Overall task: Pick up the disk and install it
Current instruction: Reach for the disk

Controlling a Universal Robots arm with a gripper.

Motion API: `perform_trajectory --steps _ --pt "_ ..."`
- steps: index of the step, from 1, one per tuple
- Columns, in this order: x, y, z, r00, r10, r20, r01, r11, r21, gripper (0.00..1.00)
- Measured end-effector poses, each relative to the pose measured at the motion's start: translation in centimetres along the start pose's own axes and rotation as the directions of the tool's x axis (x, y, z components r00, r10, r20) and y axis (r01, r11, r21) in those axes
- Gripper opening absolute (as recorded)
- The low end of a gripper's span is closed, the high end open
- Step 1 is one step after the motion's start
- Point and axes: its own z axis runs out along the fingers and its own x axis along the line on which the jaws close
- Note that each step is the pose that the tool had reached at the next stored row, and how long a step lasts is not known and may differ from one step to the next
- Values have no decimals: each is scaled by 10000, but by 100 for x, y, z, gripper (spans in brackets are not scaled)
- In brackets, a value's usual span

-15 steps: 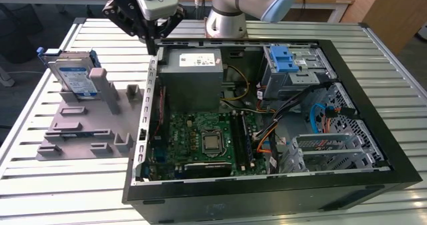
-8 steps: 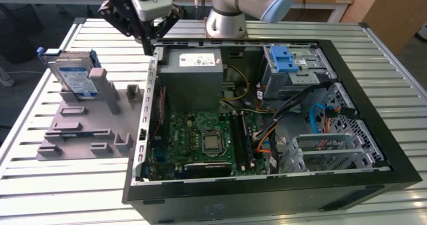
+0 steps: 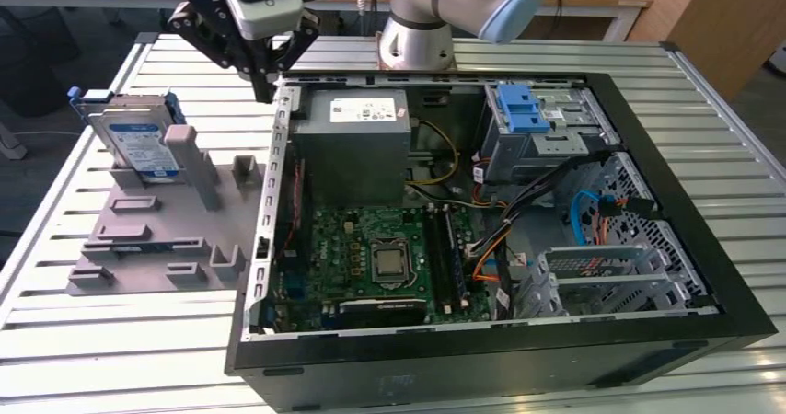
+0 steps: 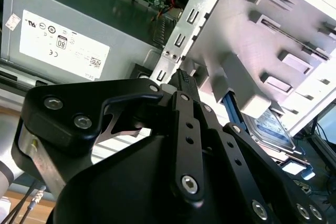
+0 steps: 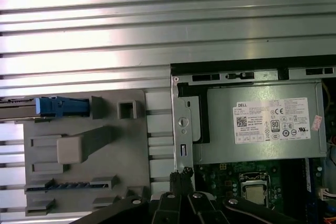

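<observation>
Gripper (image 3: 263, 88): fingers together, holding nothing, hovering at the computer case wall (image 3: 280, 156). Power supply (image 3: 356, 143) is just inside that wall. Disk (image 3: 135, 143): apart, on the wall's outer side, leaning on edge in the grey holder (image 3: 160, 248). Judged need: spread the fingers and square them across the disk's blue frame.

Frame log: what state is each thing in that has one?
Silver hard drive with blue carrier frame: standing on edge in the grey plastic holder, not gripped.
Black gripper: shut, empty, over the case's wall.
Black computer case: lying open, side panel off.
Grey power supply box: mounted inside the case.
</observation>
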Motion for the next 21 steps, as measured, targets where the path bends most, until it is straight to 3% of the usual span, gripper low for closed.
perform_trajectory --steps 14,21 --pt "241 29 12 10000 0 0 0 10000 0 11" --pt "315 26 17 10000 0 0 0 10000 0 11"
